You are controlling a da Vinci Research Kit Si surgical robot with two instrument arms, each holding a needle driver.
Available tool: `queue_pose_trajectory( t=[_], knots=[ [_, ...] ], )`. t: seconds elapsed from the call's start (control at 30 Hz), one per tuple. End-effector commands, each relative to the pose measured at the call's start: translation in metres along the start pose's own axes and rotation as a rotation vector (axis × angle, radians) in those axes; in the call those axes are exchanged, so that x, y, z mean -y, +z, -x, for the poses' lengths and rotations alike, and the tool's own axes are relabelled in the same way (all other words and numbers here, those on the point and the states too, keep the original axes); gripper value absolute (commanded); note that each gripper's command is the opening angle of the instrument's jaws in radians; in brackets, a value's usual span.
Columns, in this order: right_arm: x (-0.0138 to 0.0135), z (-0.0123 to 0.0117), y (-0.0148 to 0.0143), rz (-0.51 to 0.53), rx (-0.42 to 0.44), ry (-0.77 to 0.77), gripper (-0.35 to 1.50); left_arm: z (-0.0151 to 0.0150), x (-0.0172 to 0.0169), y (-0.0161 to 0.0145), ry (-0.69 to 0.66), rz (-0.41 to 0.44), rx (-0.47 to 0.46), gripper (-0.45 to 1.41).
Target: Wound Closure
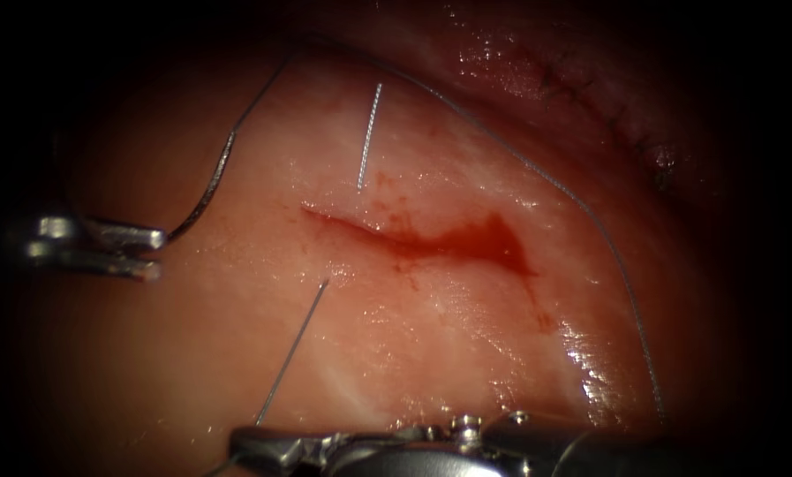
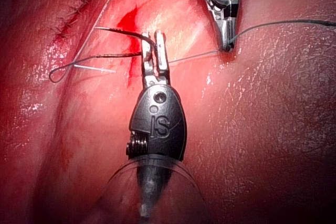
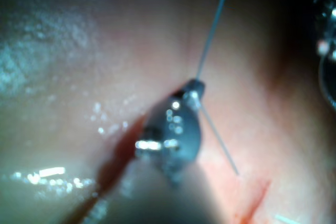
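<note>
My left tool (image 1: 159, 253) lies left of the cut (image 1: 413, 243), jaws shut on the curved needle (image 1: 210, 190), gripped near mid-curve as far as the left wrist view (image 2: 156, 43) tells. The needle is clear of the tissue (image 1: 237, 353). Its thread (image 1: 546, 181) arcs over the far side and down the right. My right tool (image 1: 245, 435) lies at the near edge, jaws shut on the thread (image 1: 294, 349), which enters the tissue just below the cut's left end. A short pale tail (image 1: 369, 132) stands out above that end. The right tool's tip (image 3: 193, 88) pinches the strand.
Red fluid (image 1: 488, 243) pools in the right half of the cut. An older stitched line (image 1: 607, 106) runs across the tissue at the far right. The right tool's shaft (image 1: 519, 446) lies along the near edge.
</note>
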Motion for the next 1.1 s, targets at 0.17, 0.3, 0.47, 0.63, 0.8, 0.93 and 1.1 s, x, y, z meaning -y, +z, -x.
queue_pose_trajectory(
  t=[0.17, 0.3, 0.47, 0.63, 0.8, 0.93, 1.1],
  knots=[
    [-0.0001, 0.0015, 0.0005, 0.008, 0.008, 0.003, -0.35, 0.0007, -0.0005, 0.0004, -0.004, 0.001, -0.001, -0.45],
    [-0.0006, 0.0024, 0.0001, 0.016, 0.015, 0.005, -0.35, 0.0007, -0.0005, 0.0004, -0.004, 0.001, -0.001, -0.45],
    [-0.0008, 0.0027, 0.0, 0.019, 0.019, 0.006, -0.35, 0.0007, -0.0005, 0.0004, -0.004, 0.001, -0.001, -0.45],
    [-0.0007, 0.0023, 0.0, 0.029, 0.031, 0.024, 0.96, 0.0011, 0.0002, 0.0003, -0.006, 0.0, 0.0, -0.45],
    [-0.0004, 0.002, -0.0022, 0.05, 0.054, 0.053, 1.24, 0.0038, 0.0035, -0.0007, -0.011, -0.045, 0.054, -0.45],
    [-0.0006, 0.0024, -0.0048, 0.072, 0.067, 0.061, 1.24, 0.0078, 0.007, -0.0009, -0.005, -0.115, 0.125, -0.45],
    [-0.001, 0.0029, -0.0067, 0.093, 0.077, 0.066, 1.23, 0.0134, 0.009, -0.0013, -0.011, -0.154, 0.181, -0.45]
  ],
)
